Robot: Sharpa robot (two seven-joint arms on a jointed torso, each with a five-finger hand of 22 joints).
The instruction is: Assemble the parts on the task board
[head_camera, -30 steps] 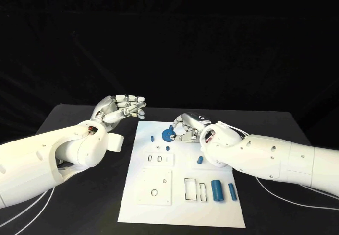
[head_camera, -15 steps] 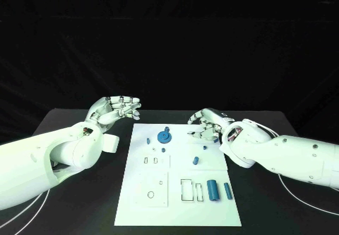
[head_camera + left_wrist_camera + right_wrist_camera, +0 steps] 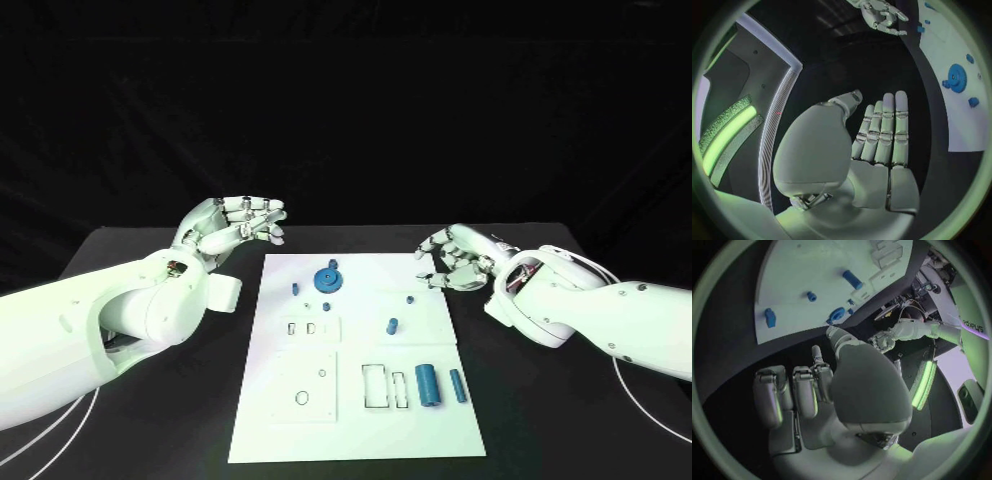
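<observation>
Parts first: small blue pieces scattered over the white task board (image 3: 361,400), which lies lengthwise down the middle of the black table (image 3: 144,250). Up near the board's far edge stands the blue gear (image 3: 327,277), with a little peg (image 3: 296,288) just beside it toward the left edge, and a short pin (image 3: 391,325) lies nearer the middle. Down by the near right corner, a fat cylinder (image 3: 428,383) and a thin cylinder (image 3: 459,386) lie side by side, next to outlined slots. These look like hard, light plastic pieces, stiff and probably slick, so I'd say they'll roll or skid if nudged; best pinched across the sides, the gear by its raised hub or rim. Now the hands: the left hand (image 3: 238,222) hovers off the board's far left corner, fingers nearly straight, holding nothing. The right hand (image 3: 459,258) hangs just off the right edge near the far corner, fingers bent in loosely, and nothing in it that I can make out. The left wrist view tells it the same: there the left hand's fingers (image 3: 882,130) look fairly straight and together, with the gear off to one side. The right wrist view shows that hand's fingers (image 3: 795,395) curled over bare table, board and blue pieces beyond.
</observation>
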